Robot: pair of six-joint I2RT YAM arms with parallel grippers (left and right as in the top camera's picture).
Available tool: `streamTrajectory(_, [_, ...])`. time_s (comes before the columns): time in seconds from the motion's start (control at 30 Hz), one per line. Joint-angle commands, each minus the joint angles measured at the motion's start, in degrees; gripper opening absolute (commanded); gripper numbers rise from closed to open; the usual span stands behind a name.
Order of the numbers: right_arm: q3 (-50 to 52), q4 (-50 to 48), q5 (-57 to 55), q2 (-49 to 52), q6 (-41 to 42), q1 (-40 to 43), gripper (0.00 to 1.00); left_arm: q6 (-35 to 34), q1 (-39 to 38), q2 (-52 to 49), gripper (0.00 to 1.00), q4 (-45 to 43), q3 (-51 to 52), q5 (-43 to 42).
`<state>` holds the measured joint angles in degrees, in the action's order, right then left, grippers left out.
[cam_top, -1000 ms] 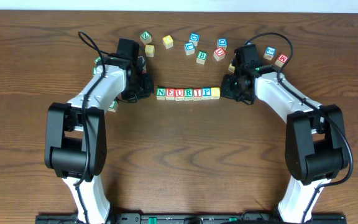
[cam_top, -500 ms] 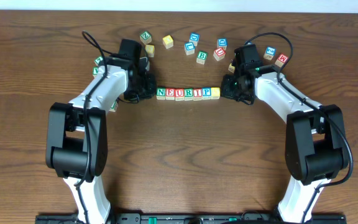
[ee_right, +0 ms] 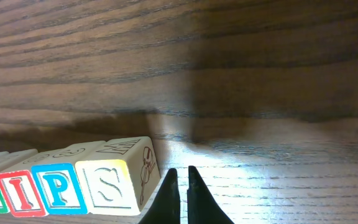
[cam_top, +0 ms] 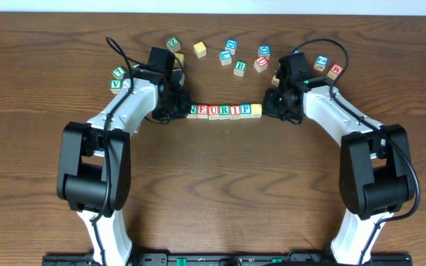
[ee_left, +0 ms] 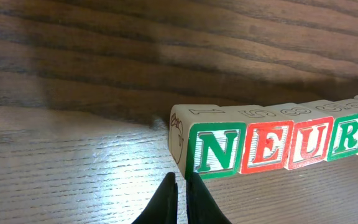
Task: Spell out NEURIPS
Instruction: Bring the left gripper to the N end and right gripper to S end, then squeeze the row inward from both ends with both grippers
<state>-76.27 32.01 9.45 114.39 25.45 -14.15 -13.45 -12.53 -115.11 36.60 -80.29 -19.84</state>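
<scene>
- Left gripper: its fingers are pressed together with nothing between them. The tips sit at the outer corner of the N block, but whether they touch it cannot be told.
- Right gripper: it too is closed on nothing, with the tips just beside the outer face of the S block.
- Between the two grippers the row lies on the table. The left wrist view reads N, E, U, R and the right wrist view reads R, I, P, S, with blocks side by side and faces upright.
- By that reading, all seven letters look placed and in order. I judge the spelling done.
- What seems left is small: perhaps squeezing the ends to close gaps, then drawing both arms clear.
- Farther back, loose blocks lie scattered, well apart from the row and not needed for the word.
</scene>
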Motion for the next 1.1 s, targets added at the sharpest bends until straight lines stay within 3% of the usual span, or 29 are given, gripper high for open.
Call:
streamTrajectory(0.0, [0.3,-0.1,0.4,0.4,0.7,-0.5,0.01,0.8,0.0,-0.8,0.08,0.3,0.5,-0.7])
streamTrajectory(1.07, [0.3,-0.3,0.3,0.4,0.6,-0.9,0.01,1.9,-0.4,-0.7,0.08,-1.8,0.4,-4.0])
